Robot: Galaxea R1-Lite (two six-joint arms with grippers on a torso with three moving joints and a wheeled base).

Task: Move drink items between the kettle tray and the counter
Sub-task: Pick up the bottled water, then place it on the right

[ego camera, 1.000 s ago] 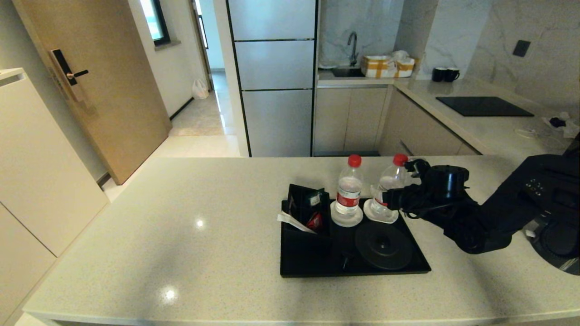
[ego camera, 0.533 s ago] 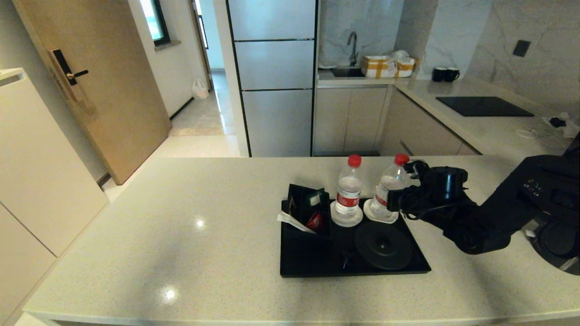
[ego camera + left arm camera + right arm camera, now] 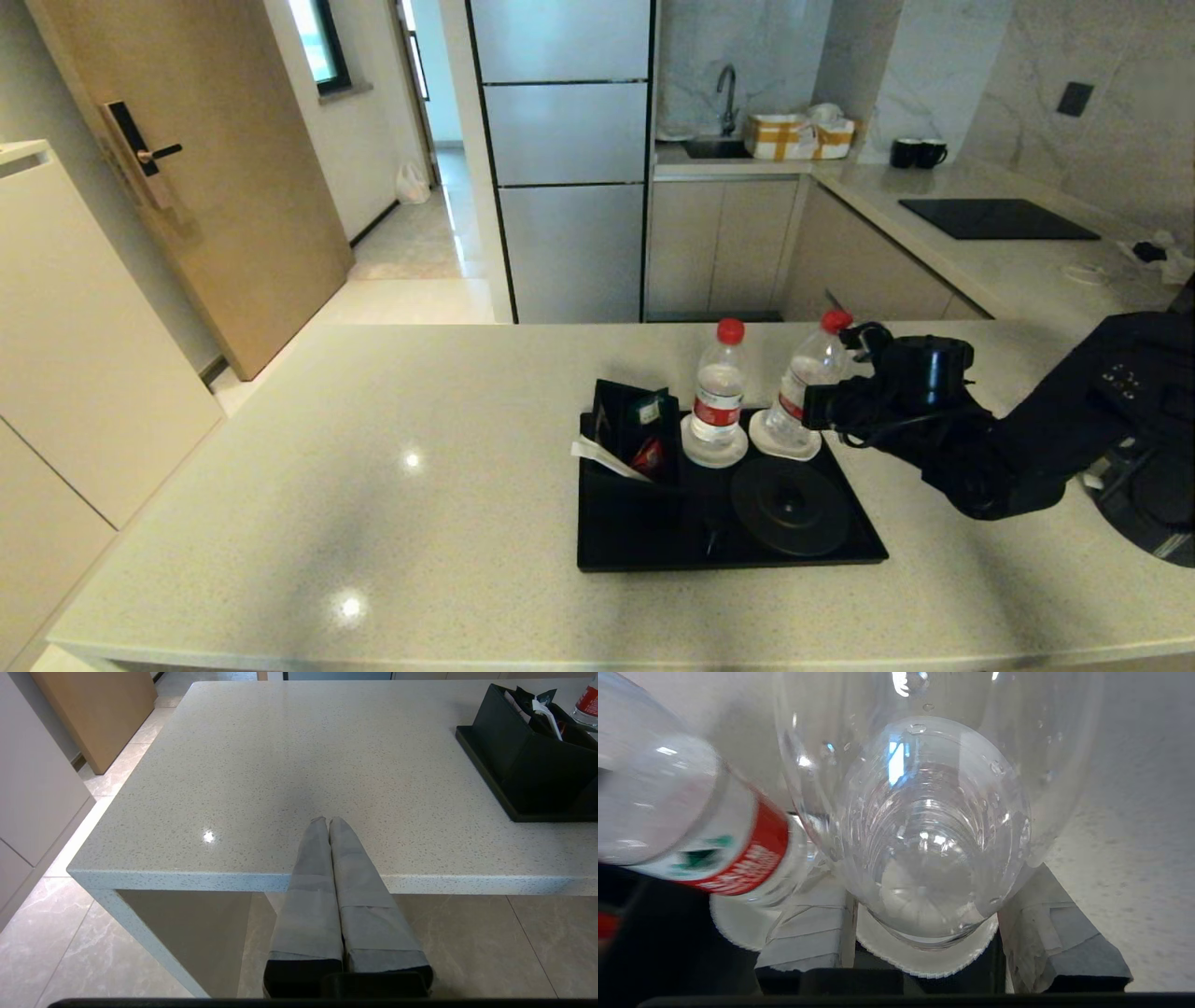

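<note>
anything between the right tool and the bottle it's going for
Nothing visible. The right tool already has a finger on each side of the right-hand bottle, which tilts on its saucer on the kettle tray.

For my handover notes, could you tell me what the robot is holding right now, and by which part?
The right gripper clamps the tilted right-hand water bottle around its mid body, at the label. The left gripper holds nothing.

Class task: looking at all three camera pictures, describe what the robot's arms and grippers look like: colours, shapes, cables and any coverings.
The right arm is glossy black with rounded, bulky segments, a cylindrical black camera housing at the wrist and thin black cables looping beside it. The right gripper has two blocky fingers wrapped in grey fabric tape over black bases. The left gripper has two long, tapering fingers in the same grey wrapping, black at their bases.
</note>
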